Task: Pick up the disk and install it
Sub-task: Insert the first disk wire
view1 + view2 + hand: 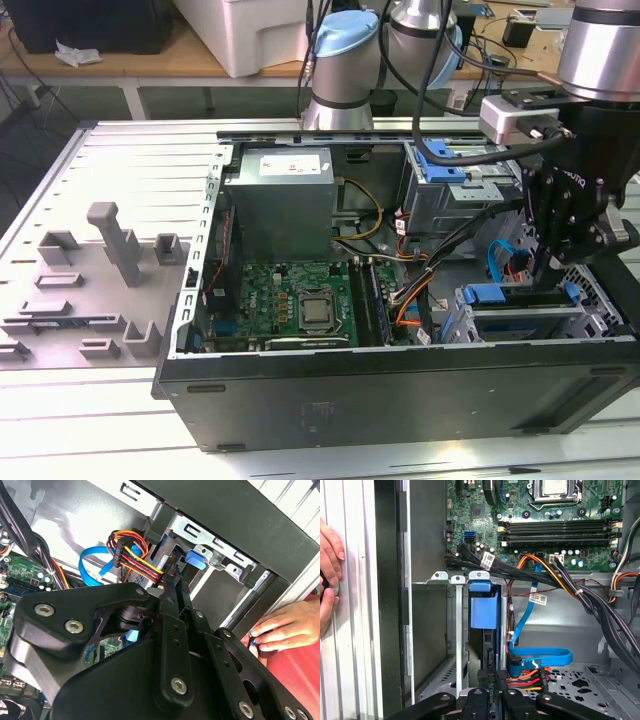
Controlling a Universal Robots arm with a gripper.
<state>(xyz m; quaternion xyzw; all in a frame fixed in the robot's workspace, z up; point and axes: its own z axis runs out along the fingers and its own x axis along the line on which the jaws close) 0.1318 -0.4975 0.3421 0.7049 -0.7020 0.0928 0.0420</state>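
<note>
We found the claw (492,676) low inside the open computer case (400,400), its fingers drawn close together at the near end of the disk (484,611). We could not tell whether they pinched that end, merely pressed on it, or stood free of it. The disk stood on edge in a slot of the drive cage (456,630), its blue carrier tab showing at the far end toward the motherboard (545,525). We judged that the step in hand was seating it. To do that well, any push had to run straight along the slot, with the disk kept square to the cage walls so the carrier would not bind. The bundle of red, orange and yellow power wires (527,680) lay just beside the fingertips, and the flat blue data cable (540,656) near them; both needed to stay out of the pinch. A person's hand (327,575) rested on the worktop (100,440) beside the case, well apart from the claw. The claw's own linkage hid the disk's near end and its connectors, and the slot hid how deep it sat.
</note>
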